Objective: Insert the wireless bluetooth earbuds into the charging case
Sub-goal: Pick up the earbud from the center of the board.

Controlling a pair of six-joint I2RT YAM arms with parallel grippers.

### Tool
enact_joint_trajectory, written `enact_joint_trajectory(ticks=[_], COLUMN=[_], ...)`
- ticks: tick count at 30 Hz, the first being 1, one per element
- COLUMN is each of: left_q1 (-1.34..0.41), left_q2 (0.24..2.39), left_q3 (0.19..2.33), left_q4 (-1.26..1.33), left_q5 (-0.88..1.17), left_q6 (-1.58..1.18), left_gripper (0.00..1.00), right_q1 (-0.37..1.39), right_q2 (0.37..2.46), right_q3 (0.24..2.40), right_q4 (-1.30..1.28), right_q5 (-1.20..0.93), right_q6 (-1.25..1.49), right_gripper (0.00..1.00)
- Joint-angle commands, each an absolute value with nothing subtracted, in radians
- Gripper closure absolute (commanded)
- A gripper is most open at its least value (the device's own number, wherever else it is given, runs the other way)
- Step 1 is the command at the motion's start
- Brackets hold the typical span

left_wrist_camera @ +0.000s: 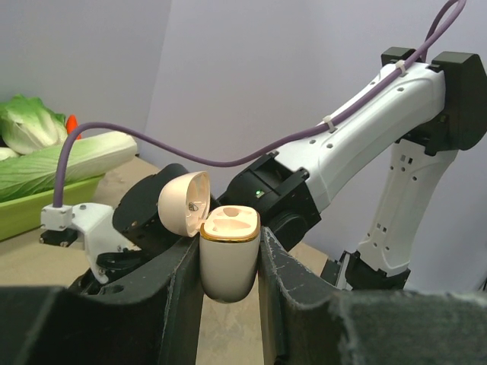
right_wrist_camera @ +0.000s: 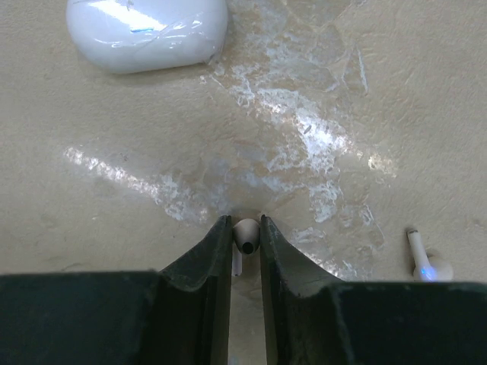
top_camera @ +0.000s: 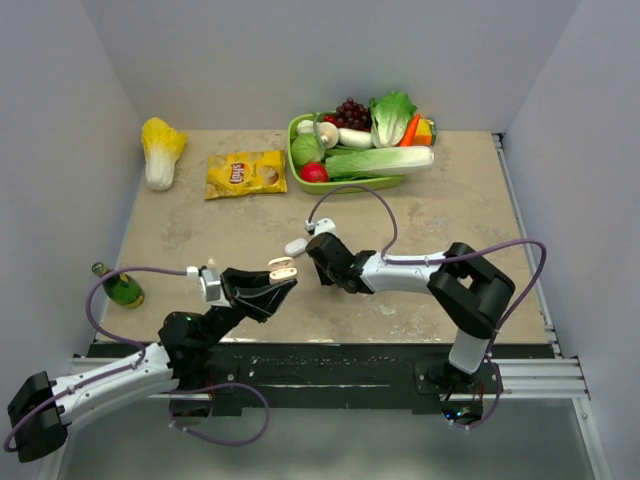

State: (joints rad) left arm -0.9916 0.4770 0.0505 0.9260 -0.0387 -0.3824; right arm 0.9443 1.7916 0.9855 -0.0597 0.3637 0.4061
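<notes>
Cream-white plastic fills the gap between the black fingers of the left hand [left_wrist_camera: 228, 242]. The oval, pebble-shaped charging case [left_wrist_camera: 228, 270] is clamped there upright by its lower shell. Its hinged lid is tipped back to the upper left, and the tan inside, ringed by a gold rim, faces up with its moulded wells showing. In the overhead view this grip sits low and left of centre.

Just right of it, the right hand [right_wrist_camera: 245, 228] points down at the beige, stone-patterned tabletop [right_wrist_camera: 365, 114]. Its two fingers are closed tight on one tiny white earbud [right_wrist_camera: 245, 233]; whether the bud is lifted off the surface cannot be told. The second white earbud [right_wrist_camera: 426, 262] lies loose at the lower right of the right wrist view, well apart from the fingers, with a blue glint on its bulb. A glossy white rounded object [right_wrist_camera: 144, 30] rests at the upper left of that view.

At the left edge of the overhead view sits a green glass bottle [top_camera: 120, 288] with a yellow label too small to read. Farther back, at the upper left, are a pale-yellow napa cabbage [top_camera: 160, 150] and a yellow crisp bag [top_camera: 246, 173]. The bag's red roundel logo looks like Lay's. At top centre a lime-green tray [top_camera: 350, 187] holds vegetables and dark grapes [top_camera: 350, 110].
</notes>
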Motion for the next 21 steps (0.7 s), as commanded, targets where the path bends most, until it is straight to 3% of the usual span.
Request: enact_joint_trajectory(ticks=[1,16,21], left_q1=[-0.999,-1.0,-1.0], left_q2=[0.498,0.506,0.506], left_q3=[-0.103,-0.112,-0.115], left_q4=[0.986,0.986,0.988], left_q5=[-0.063,-0.066,-0.067], left_q6=[-0.368,-0.385,-0.382], left_gripper=[1.0,1.0,1.0], right_q1=[0.946,0.945,0.945], right_q2=[1.677,1.799,1.799], right_q3=[0.931,0.986,1.014], right_q4=[-0.005,-0.069,-0.118], right_q5=[0.359,0.328,0.318], right_q6=[0.442,0.413,0.396], right_gripper=[1.0,1.0,0.77])
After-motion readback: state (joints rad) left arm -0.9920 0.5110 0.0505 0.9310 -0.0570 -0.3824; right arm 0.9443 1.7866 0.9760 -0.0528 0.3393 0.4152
